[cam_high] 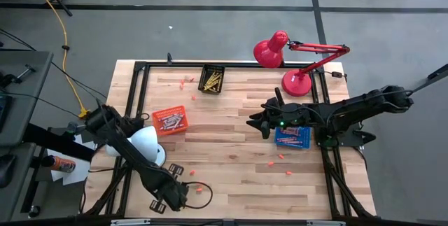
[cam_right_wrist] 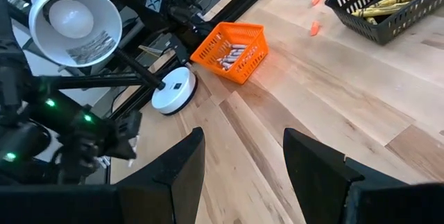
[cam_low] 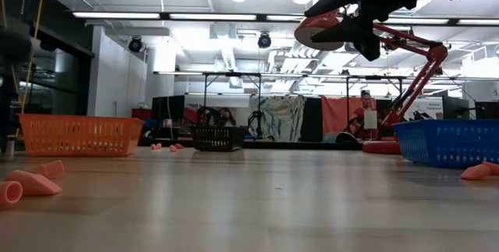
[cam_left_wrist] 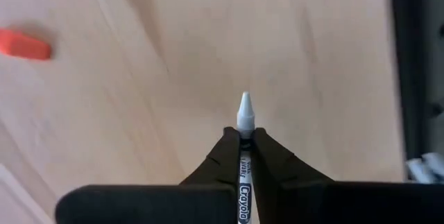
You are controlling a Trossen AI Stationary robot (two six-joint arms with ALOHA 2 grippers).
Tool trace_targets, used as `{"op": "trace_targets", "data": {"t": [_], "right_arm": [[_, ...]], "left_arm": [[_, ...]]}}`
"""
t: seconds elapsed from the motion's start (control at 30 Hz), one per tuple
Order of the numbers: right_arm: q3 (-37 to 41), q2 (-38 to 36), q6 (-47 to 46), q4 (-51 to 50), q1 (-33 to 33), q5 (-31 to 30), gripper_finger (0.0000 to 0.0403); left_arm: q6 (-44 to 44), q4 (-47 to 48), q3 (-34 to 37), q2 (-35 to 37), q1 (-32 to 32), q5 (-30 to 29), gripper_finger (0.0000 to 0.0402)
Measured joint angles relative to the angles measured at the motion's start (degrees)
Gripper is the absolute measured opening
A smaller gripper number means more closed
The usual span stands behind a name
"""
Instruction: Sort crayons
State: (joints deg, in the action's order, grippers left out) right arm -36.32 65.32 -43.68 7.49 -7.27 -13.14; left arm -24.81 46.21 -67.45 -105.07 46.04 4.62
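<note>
- Nearest, at the bench's [cam_high: 231, 142] front edge, the left gripper [cam_left_wrist: 244, 141] has its fingers [cam_left_wrist: 220, 156] clenched on a white crayon [cam_left_wrist: 245, 113]. The paper-wrapped shaft runs back between the pads and only the pointed tip pokes out ahead, above bare wood.
- Handling, as I judge it: the crayon is light and stiff but brittle wax, so it could snap under a hard squeeze. The paper sleeve gives better friction than the bare tip, so the mid-shaft hold seen here looks the right place to take it.
- A small pink-red scrap [cam_left_wrist: 24, 45] lies on the wood well apart from the held crayon, and more of them dot the front and right of the bench.
- Further in, left of centre, stands an orange basket [cam_high: 170, 120] with pale crayons [cam_right_wrist: 232, 54] lying loose inside.
- On the right, the right gripper [cam_right_wrist: 243, 165] hangs raised over the bench beside the blue basket [cam_high: 292, 137], fingers partly open and holding nothing.
- Farthest, near the back edge, a black basket [cam_high: 211, 79] holds a bunch of yellow crayons [cam_right_wrist: 395, 1].
- A red desk lamp [cam_high: 294, 61] stands at the back right corner.
- The held crayon looks to belong with the pale ones in the orange basket, though that is a judgement.
</note>
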Motion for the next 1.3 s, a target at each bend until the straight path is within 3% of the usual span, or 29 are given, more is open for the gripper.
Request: {"op": "trace_targets", "data": {"t": [0.27,0.37,0.6,0.77,0.83,1.03,1.3], "right_arm": [[0.0,0.0,-0.05,0.02,0.0,-0.01,0.0188],[0.0,0.0,-1.33,0.01,0.0,-0.12,0.0188],[0.0,0.0,-1.83,0.18,0.0,0.57,0.0188],[0.0,0.0,-1.49,1.54,-0.05,7.22,0.0188],[0.0,-0.02,-0.65,2.78,-0.44,8.96,0.0188],[0.02,-0.14,3.9,11.7,-2.28,9.41,0.0188],[0.0,-0.17,10.26,22.41,-3.3,8.86,0.0188]], "left_arm": [[-1.65,-2.87,-3.01,13.22,-2.29,-0.52,0.0001],[-1.25,-7.52,-5.68,17.28,-4.44,-5.13,0.0001],[11.3,-19.11,-12.77,18.84,-13.1,-15.43,0.0],[19.02,-19.96,-17.05,20.08,-21.86,-17.2,0.0],[21.71,-24.75,-17.41,21.85,-25.47,-17.18,0.0],[22.81,-36.86,-10.41,26.46,-34.29,-15.54,0.0],[12.4,-60.75,11.58,30.23,-38.9,-16.31,0.0]]}}
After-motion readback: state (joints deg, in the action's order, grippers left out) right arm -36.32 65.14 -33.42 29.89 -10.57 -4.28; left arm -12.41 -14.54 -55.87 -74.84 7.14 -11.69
